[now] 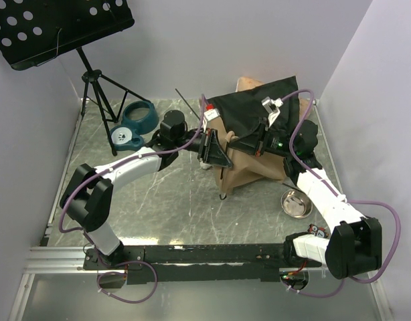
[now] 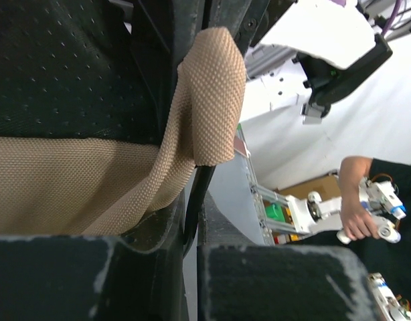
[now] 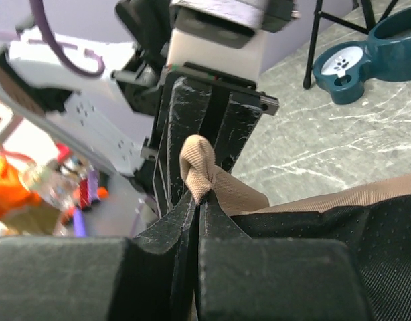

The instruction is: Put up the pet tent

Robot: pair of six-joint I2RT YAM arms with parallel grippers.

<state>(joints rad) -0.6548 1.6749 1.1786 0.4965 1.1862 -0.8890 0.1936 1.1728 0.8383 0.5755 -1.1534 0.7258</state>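
Tan tent [image 1: 244,170] pinched by left hand [image 1: 216,151], right hand [image 1: 254,143].

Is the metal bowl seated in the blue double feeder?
No, the metal bowl lies on the table at the right, well apart from the blue feeder.

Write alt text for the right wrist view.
Close-up of the right gripper shut on a tan fabric fold of the pet tent, with the left gripper pinching the same fold from the opposite side. Behind, a blue double pet bowl sits on the marbled table.
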